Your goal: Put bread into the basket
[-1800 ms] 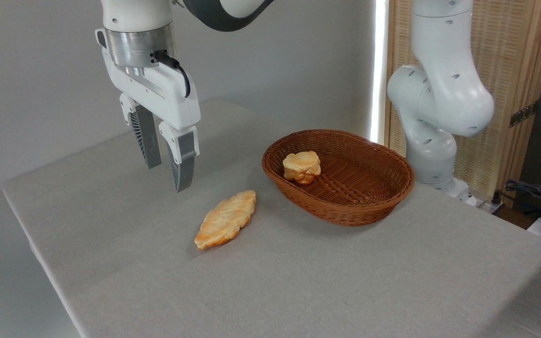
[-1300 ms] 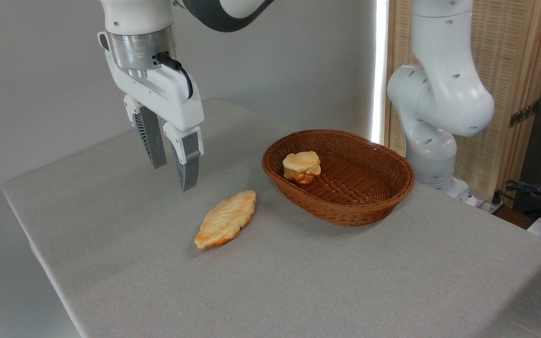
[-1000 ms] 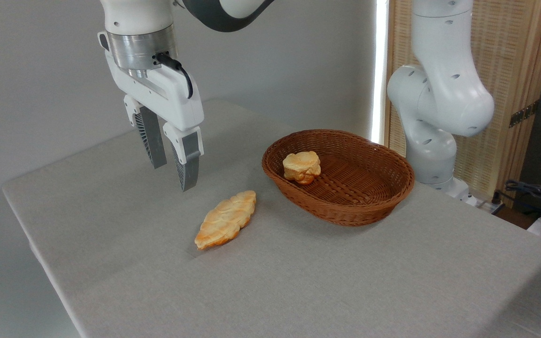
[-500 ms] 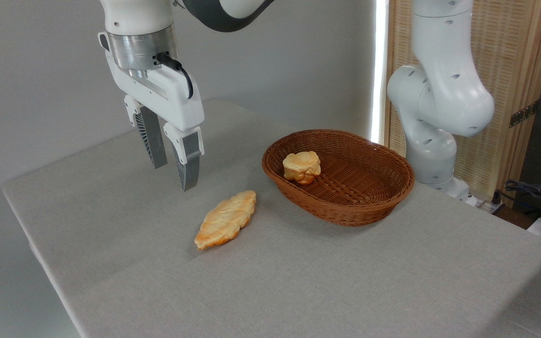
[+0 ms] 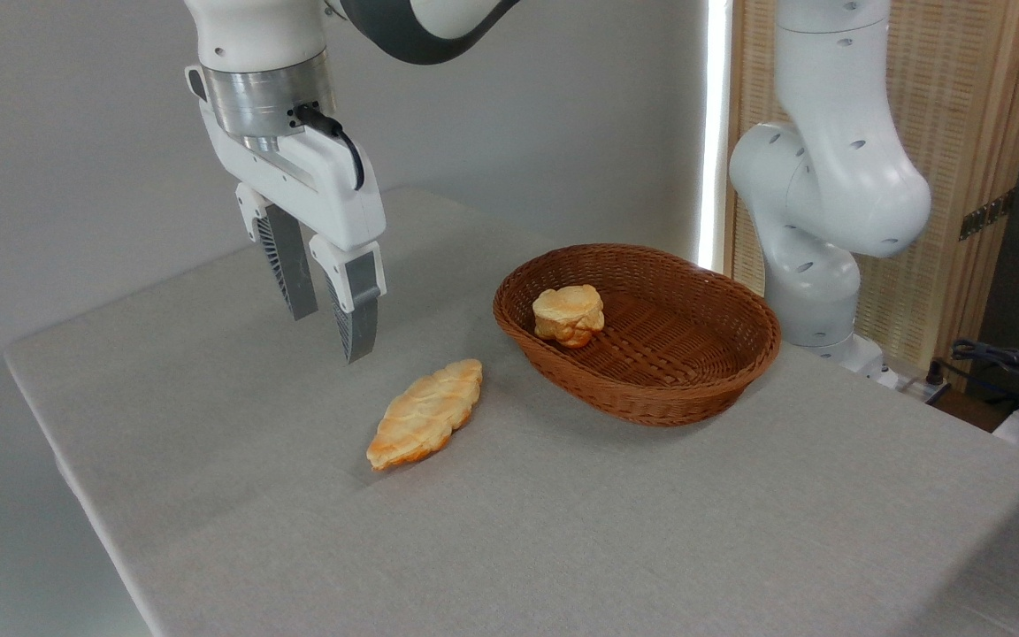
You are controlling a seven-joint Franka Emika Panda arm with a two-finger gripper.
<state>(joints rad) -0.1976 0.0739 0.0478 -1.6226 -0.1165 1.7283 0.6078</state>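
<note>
Overhead at the left, the pincer hangs clear of the surface, its two grey ribbed fingers pointing down with a gap between them and nothing held, so it is released. It sits above and to the left of the bread, apart from it, with open air under the fingertips

Below, the bread lies flat on the grey cloth, its long axis running diagonally from lower left to upper right, one pointed end toward the near left and the other toward the basket. It is outside the basket; its upper-right tip is near the basket's left wall but a strip of bare cloth shows between them

To the right, the basket stands upright on the surface, its oval rim unbroken all the way round. A small round bun rests inside against the left part of the floor, just within the rim; the rest of the woven floor, toward the centre and right, lies bare

Bare cloth surrounds the bread on its left, front and right sides. The left edge of the surface runs diagonally from the far corner down toward the lower left of the picture, well apart from the bread. A wide stretch of uncovered cloth fills the foreground. Behind the basket on the right, the white arm base rises at the far edge of the surface, close to the basket's far right rim
</note>
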